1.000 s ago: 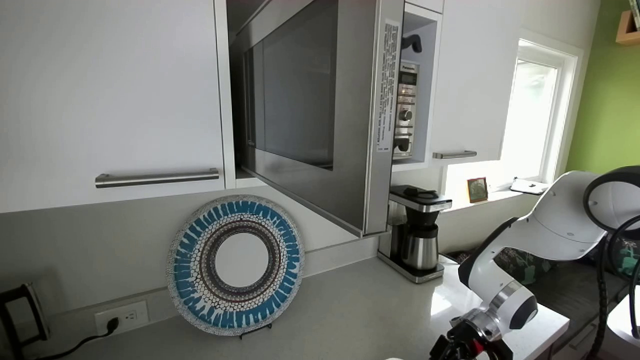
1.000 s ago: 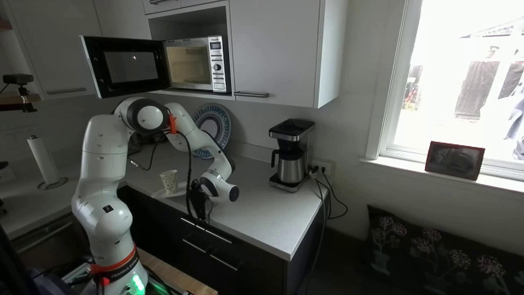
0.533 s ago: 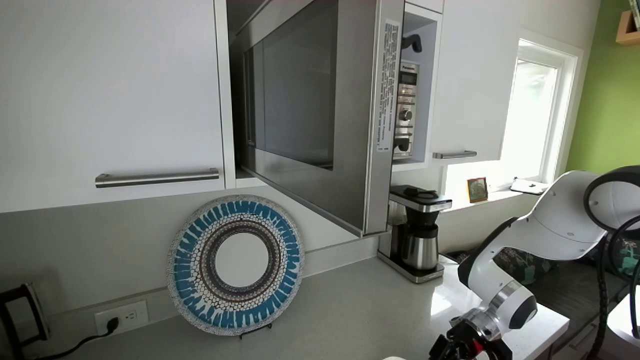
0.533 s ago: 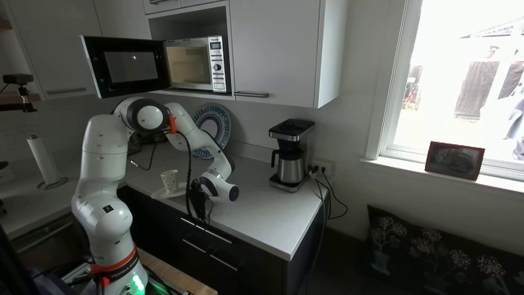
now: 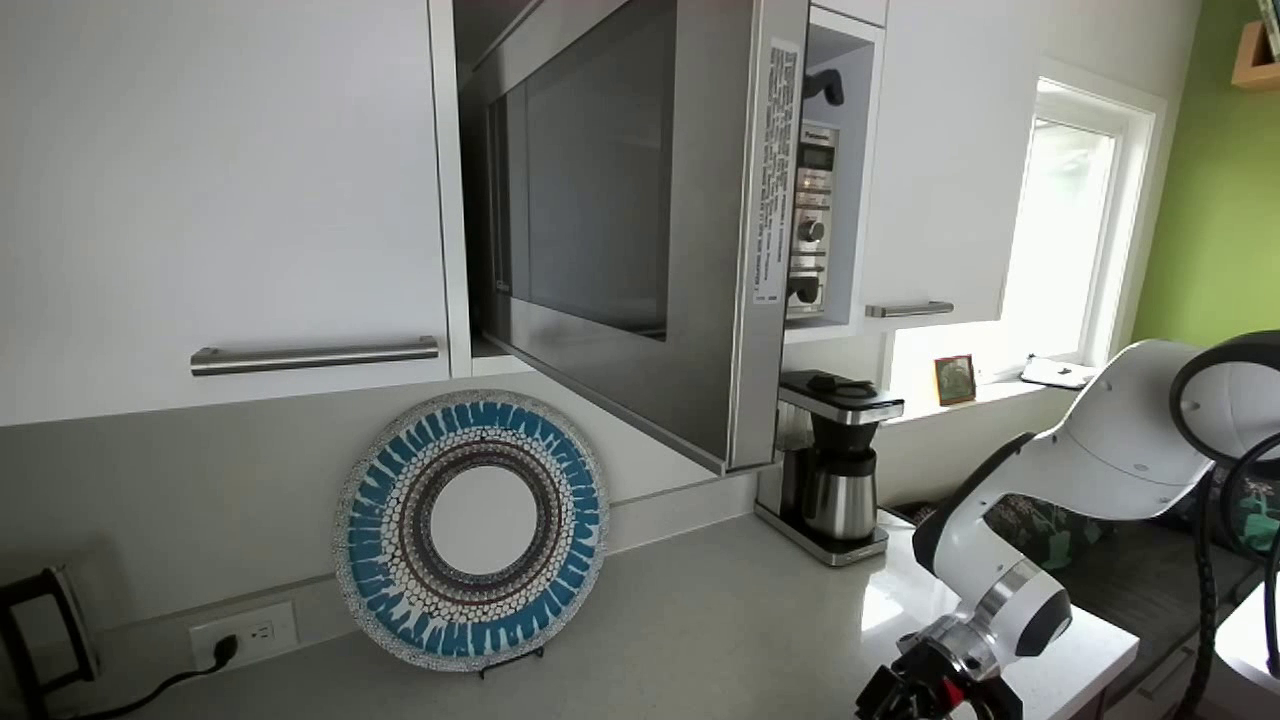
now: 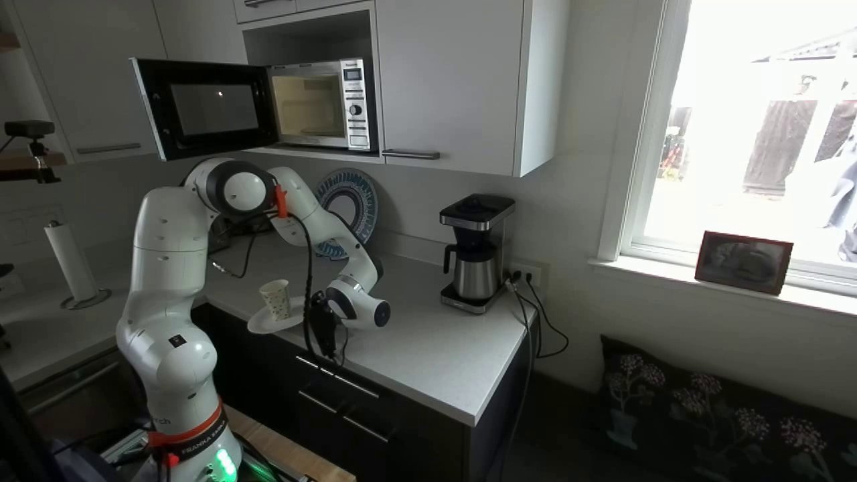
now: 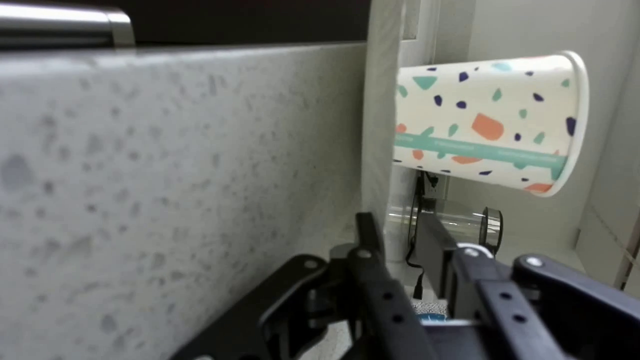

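My claw point(image 7: 397, 220) stands parted partway, gripping nothing I can see, beside the rim of one white plate point(image 7: 381, 125); I can't tell whether they touch. One cup point(image 7: 480, 125), cream with teal, coral and navy flecks, leans slightly on the plate, which reaches the front edge of the worktop point(image 6: 428, 361). From the plate, worktop stretches to one coffee maker point(image 6: 477, 271).

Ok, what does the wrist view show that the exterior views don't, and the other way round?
Only the wrist view shows the green stripe along the cup and the speckles in the counter. Only the exterior views show the open microwave door, the coffee maker and the framed picture. All share the counter and the gripper; the cup also appears in an exterior view, on the white plate.
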Action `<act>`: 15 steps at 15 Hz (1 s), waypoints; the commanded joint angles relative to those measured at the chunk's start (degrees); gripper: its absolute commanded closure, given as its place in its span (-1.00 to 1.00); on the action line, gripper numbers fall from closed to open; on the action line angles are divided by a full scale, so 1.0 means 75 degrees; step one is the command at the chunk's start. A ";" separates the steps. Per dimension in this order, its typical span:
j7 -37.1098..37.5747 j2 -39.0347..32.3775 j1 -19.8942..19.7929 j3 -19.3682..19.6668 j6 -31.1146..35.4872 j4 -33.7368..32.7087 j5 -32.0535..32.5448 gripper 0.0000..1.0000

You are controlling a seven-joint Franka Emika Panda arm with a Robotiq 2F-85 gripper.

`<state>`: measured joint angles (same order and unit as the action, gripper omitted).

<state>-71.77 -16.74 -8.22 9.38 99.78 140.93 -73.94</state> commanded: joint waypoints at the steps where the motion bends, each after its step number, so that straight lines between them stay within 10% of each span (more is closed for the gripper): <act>1: -0.0048 -0.0273 0.0122 -0.0054 0.0431 -0.0234 0.0080 0.05; 5: 0.0015 -0.0286 0.0127 -0.0062 0.0442 -0.0248 0.0068 -0.23; 9: 0.0232 -0.0161 0.0127 -0.0087 0.0396 -0.0239 0.0092 -0.96; 15: 0.0322 0.0085 0.0116 -0.0055 0.0534 -0.0294 0.0221 -1.00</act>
<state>-68.21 -14.88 -7.94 8.75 99.96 139.89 -73.77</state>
